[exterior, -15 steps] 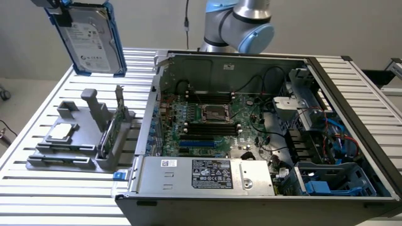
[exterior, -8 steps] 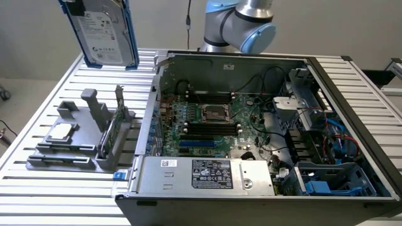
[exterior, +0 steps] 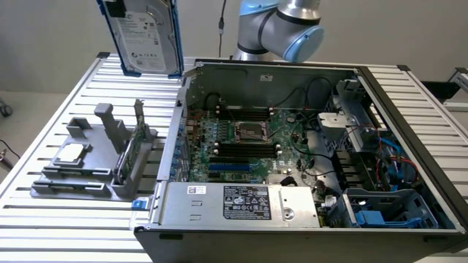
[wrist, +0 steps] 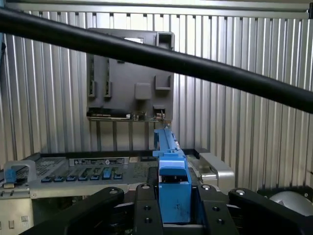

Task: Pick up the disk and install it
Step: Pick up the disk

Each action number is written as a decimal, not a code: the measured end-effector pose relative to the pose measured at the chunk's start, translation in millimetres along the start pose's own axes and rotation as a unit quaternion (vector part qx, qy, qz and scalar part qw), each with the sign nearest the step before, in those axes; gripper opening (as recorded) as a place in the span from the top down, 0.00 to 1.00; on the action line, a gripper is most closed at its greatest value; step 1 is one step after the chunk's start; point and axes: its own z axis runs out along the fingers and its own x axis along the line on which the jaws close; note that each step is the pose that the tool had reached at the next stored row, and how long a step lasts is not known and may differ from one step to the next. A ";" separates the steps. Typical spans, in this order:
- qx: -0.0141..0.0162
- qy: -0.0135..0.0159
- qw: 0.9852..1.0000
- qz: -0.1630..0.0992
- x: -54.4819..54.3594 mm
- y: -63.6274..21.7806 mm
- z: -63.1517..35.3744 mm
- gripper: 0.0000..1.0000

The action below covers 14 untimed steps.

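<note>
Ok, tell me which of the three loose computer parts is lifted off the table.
The hard drive with blue side rails, held aloft in the gripper; the square silver chip and the green circuit card sit in the grey holder.

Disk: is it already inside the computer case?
No: the disk hangs upright above the table, outside the case.

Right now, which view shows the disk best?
Exterior view: the disk hangs roughly upright in the air, its white-labelled face and blue side rails towards the camera, with the top edge cut off by the frame. The wrist view sees it edge-on, as a narrow blue rail clamped in the gripper.
</note>
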 end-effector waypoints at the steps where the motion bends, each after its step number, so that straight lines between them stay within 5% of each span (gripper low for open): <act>1: 0.000 -0.002 1.000 0.000 0.7 -4.6 -0.1 0.67; 7: 0.000 -0.012 1.000 0.000 6.6 -32.0 -0.5 0.67; 10: 0.000 -0.013 1.000 0.000 11.6 -44.5 -0.9 0.67; 14: 0.004 -0.013 1.000 0.000 20.0 -52.3 -1.3 0.67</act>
